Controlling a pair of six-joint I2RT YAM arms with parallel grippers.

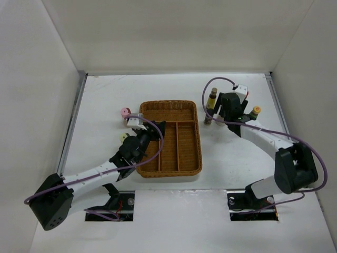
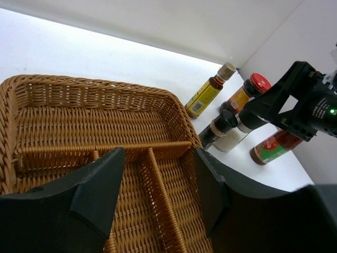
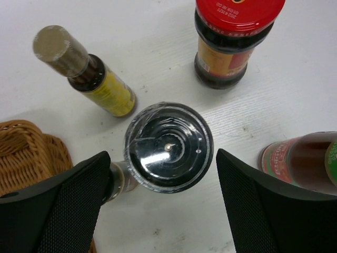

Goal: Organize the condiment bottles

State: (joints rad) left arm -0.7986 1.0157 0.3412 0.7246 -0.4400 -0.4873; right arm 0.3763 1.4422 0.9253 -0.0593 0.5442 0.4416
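My right gripper point(image 3: 162, 158) point(image 1: 226, 112) is open and hangs right above a jar with a shiny dark lid point(image 3: 168, 146); its fingers stand on either side without touching it. Around the jar stand a slim yellow-labelled bottle point(image 3: 87, 74) point(image 1: 211, 99), a red-lidded dark jar point(image 3: 231, 31), a green-red bottle point(image 3: 303, 163) point(image 1: 255, 112) and a small dark bottle point(image 3: 122, 180) point(image 1: 208, 120). My left gripper point(image 2: 158, 155) point(image 1: 143, 138) is open and empty over the wicker tray point(image 1: 194, 158). A pink-capped bottle point(image 1: 125, 112) and a pale-yellow-capped one point(image 1: 124, 137) stand left of the tray.
The brown wicker tray point(image 2: 63, 87) has dividers and nothing in it; its corner shows in the right wrist view point(image 3: 26, 153). White walls enclose the table on three sides. The right arm point(image 2: 295, 105) looms over the bottle group in the left wrist view.
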